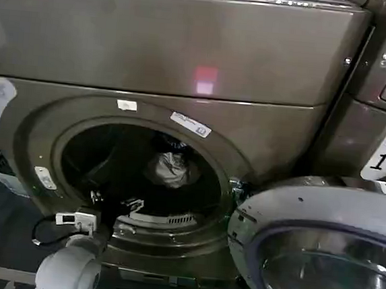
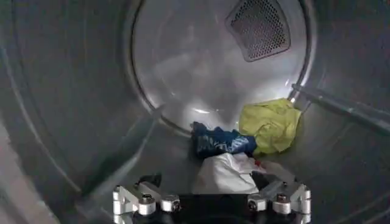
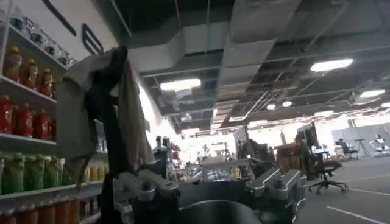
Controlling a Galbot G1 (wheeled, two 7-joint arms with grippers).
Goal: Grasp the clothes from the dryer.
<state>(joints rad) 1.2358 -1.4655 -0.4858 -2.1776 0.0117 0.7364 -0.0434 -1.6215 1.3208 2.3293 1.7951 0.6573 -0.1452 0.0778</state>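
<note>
— While the door [image 1: 325,254] hangs swung wide at the lower right, what do you note of the dryer [image 1: 187,56]?

— Bronze-grey front, round porthole ring [image 1: 45,131] with small white stickers. Drum dark inside. Left arm [image 1: 70,269] reaches up from below into the lower left of the opening.

— And the clothes [image 2: 234,149]?

— On the drum floor, toward the back wall. From the left wrist: yellow-green piece [image 2: 271,125] furthest in, against the back rim beside a drum rib; dark navy piece with pale print [image 2: 219,143] just beside it, touching; white-grey piece [image 2: 222,173] nearest the arm, touching the navy one. From the head, a pale lump [image 1: 170,169] sits mid-opening.

— Left gripper [image 2: 210,201]?

— Spread wide, holding nothing. Its two fingertips stand either side of the white-grey piece's near edge; I cannot tell whether they touch it.

— Right gripper [image 3: 213,189]?

— Away from the dryer, pointed up toward the ceiling lights [image 3: 332,64], shelves of bottles [image 3: 24,115] alongside. Fingers apart, nothing between them. A cloth-draped stand [image 3: 103,115] rises close by it.
</note>
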